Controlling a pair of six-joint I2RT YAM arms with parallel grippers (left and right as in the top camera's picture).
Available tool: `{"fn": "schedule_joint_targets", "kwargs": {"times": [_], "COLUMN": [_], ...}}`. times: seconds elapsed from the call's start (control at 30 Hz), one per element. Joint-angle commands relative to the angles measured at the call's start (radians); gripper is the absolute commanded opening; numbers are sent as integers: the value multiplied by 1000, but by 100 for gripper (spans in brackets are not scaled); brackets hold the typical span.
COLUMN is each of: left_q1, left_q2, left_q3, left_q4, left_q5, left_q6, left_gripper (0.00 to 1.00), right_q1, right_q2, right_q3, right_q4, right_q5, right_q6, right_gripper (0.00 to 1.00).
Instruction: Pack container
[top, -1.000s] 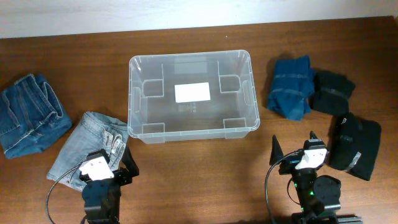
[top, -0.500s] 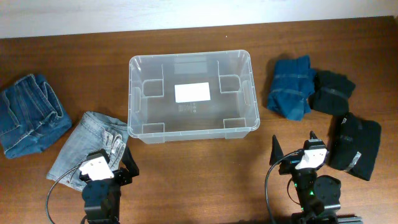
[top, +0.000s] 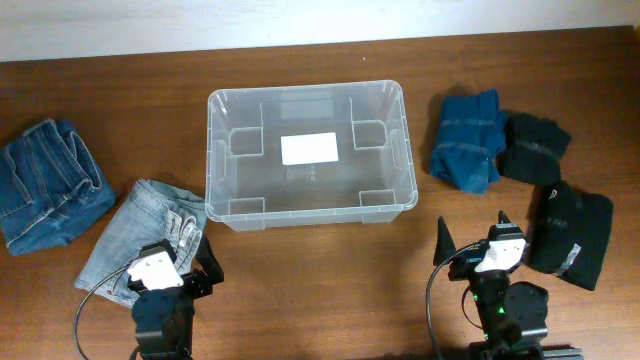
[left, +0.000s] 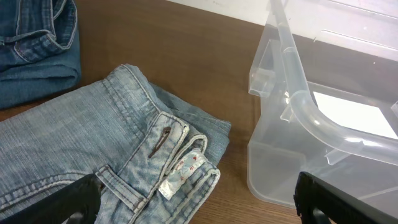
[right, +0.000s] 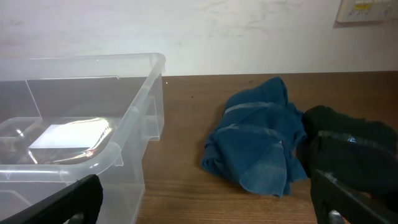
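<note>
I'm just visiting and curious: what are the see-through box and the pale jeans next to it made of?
The container looks like clear, glossy moulded plastic: its white label shows through, and the rim glints. The pale jeans look like faded denim, probably cotton, matte, with visible weave and stitched seams.

A brown wooden table (top: 320, 290) carries 5 bundled garments. At the left edge lie folded dark blue jeans (top: 50, 195). Just beside them, nearer the front, are light blue jeans (top: 140, 240) with a white tag (left: 183, 174) at the waistband. On the right, a crumpled blue garment (top: 468, 138) touches a black garment (top: 535, 147), and a 2nd black garment (top: 572, 235) lies just in front. Behind stands a white wall (right: 186, 31) bearing a pale wall plate (right: 367, 9).
</note>
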Motion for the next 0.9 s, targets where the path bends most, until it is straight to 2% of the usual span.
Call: {"fn": "schedule_joint_targets", "kwargs": {"times": [0.0,0.87], "left_q1": [3,3], "left_q2": [-10,-9], "left_q3": [-14,-14], "left_q4": [3,3], "left_q5": [18,18], "left_q6": [-2,-2], "left_gripper": [99,99], "right_q1": [-6,-6], "right_q2": [-9,-9], "right_q3": [-8,-8], "right_q4": [0,11], "right_q5": [12,-8], "right_q6": [-7,-6], "right_gripper": [98,98]}}
